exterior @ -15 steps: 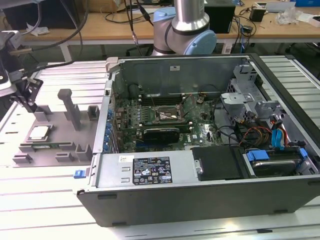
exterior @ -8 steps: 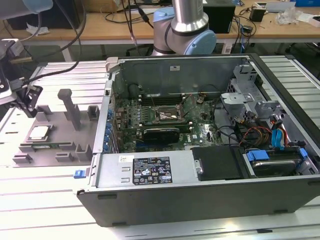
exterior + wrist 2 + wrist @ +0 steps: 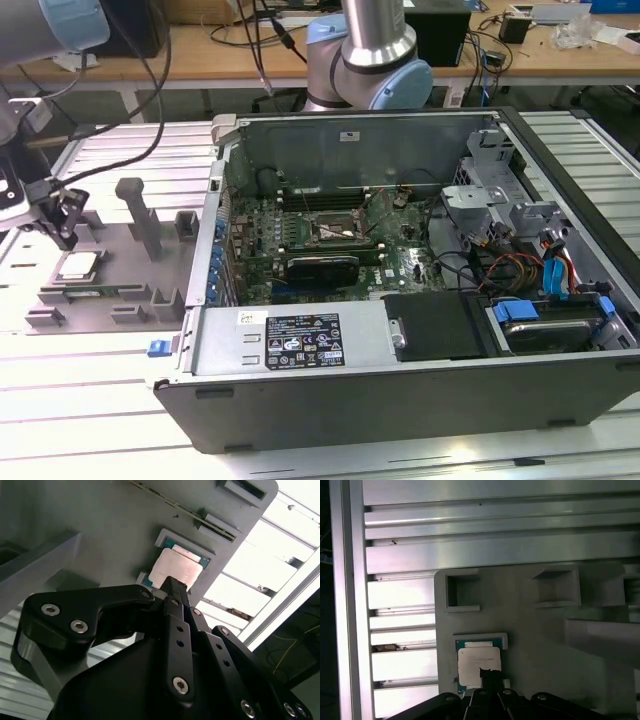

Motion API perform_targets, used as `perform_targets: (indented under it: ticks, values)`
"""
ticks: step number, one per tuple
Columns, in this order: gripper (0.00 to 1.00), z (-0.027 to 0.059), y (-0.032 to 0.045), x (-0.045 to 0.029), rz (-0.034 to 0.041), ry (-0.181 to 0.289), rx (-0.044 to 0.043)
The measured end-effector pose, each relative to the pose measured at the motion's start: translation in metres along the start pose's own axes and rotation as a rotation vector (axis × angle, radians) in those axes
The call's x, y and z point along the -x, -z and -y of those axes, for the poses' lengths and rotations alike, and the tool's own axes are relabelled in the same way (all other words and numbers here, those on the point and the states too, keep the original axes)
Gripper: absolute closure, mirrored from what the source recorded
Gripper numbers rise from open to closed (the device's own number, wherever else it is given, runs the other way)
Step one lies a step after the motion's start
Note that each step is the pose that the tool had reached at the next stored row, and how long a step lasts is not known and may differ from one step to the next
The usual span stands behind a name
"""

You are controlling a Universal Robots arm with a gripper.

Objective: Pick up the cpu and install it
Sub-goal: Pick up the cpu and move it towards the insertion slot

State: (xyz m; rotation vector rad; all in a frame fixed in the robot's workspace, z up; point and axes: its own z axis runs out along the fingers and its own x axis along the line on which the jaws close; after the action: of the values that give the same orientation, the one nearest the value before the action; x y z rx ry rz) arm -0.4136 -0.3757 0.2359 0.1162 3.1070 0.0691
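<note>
The cpu (image 3: 80, 265) lies flat in a shallow square recess of the grey fixture tray (image 3: 120, 262) on the slatted metal counter (image 3: 90, 400), at the exterior view's left and well apart from the open computer case (image 3: 300, 400) and its motherboard socket (image 3: 338, 232). The hand (image 3: 62, 228) hangs right over the chip, its black fingers pressed together to a narrow tip and pinching nothing. In both wrist views that tip (image 3: 172, 584) (image 3: 487, 672) overlaps one edge of the silvery plate (image 3: 177, 566) (image 3: 472, 660); whether it touches cannot be told.
</note>
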Motion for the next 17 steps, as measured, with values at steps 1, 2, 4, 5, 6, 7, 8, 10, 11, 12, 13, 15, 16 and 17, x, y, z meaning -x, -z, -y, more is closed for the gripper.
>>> perform_targets:
  ticks: [1,2,4,5,6,7,8,10,11,12,13,15,16,17]
  values:
    - [0.89,0.0003,-0.0016,-0.0001,0.0001,0.000,0.0001]
    - [0.89,0.0008,-0.0043,-0.0002,0.0000,0.000,0.0000]
    - [0.89,0.0013,-0.0085,-0.0004,0.0000,0.000,0.0000]
    - [0.89,0.0014,-0.0111,-0.0005,0.0000,0.000,0.0000]
    - [0.89,0.0016,-0.0130,-0.0009,0.0001,0.000,0.0001]
    - [0.89,0.0018,-0.0158,-0.0023,0.0000,0.000,-0.0001]
    - [0.89,0.0020,-0.0187,-0.0041,0.0001,0.000,0.0000]
    - [0.89,0.0022,-0.0206,-0.0050,0.0001,0.000,0.0001]
    - [0.89,0.0022,-0.0206,-0.0050,-0.0001,0.000,0.0000]
    - [0.89,0.0022,-0.0206,-0.0051,-0.0001,0.000,-0.0001]
    - [0.89,0.0022,-0.0207,-0.0051,-0.0001,0.000,0.0000]
    - [0.89,0.0022,-0.0208,-0.0052,-0.0001,0.000,-0.0001]
    - [0.89,0.0022,-0.0209,-0.0051,0.0000,0.000,0.0000]
    - [0.89,0.0022,-0.0209,-0.0052,0.0000,0.000,0.0000]
